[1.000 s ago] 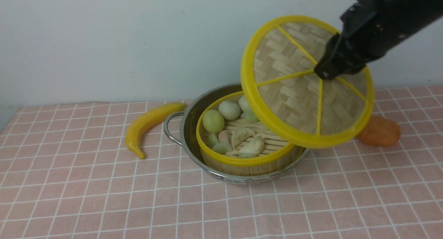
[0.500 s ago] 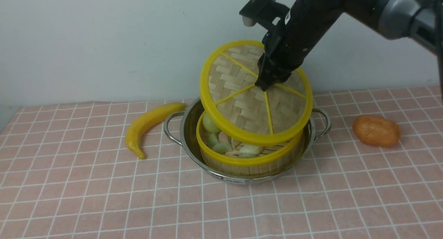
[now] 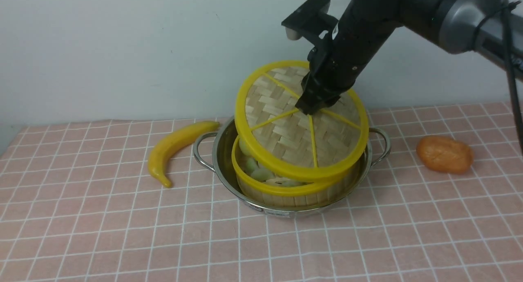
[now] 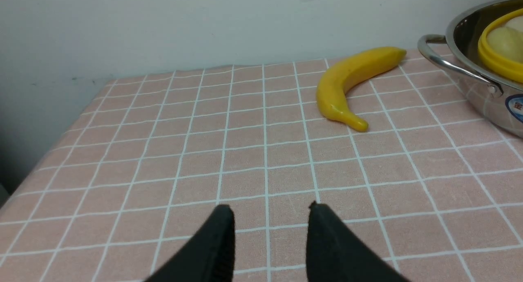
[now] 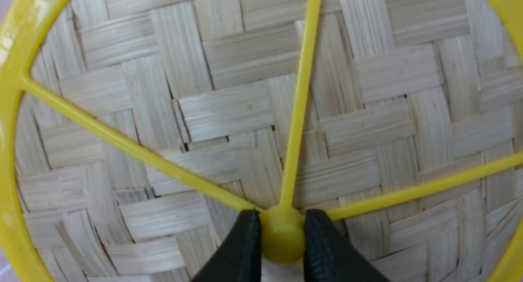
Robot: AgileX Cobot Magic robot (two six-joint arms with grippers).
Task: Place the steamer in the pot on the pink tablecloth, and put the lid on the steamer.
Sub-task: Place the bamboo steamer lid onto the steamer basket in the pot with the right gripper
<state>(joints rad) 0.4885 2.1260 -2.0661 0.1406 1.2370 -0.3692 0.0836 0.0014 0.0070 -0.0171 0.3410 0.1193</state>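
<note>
Over the pot, the lid hangs tilted: its far edge is raised toward the wall and its near edge dips to the front rim of the steamer. From the front view I cannot tell whether the two yellow rims touch there. The right pincer comes down from above the pot's right side and pinches the lid's small yellow centre knob. In the right wrist view the two black fingers press against either side of that knob, with woven bamboo and yellow spokes filling the rest of the picture.

The steamer sits inside the pot, its pale slatted wall showing above the steel rim at the front. On the pot's left side a gap stays open between lid and steamer, and pale green and whitish dumplings show through it. The pot stands on the pink tablecloth, with both loop handles in sight.

Left of the pot, near its handle but apart from it, lies a yellow banana. Right of the pot, well apart, lies an orange lump.

The left pincer is well to the left of the pot, above bare cloth, with its fingers spread and nothing between them.
</note>
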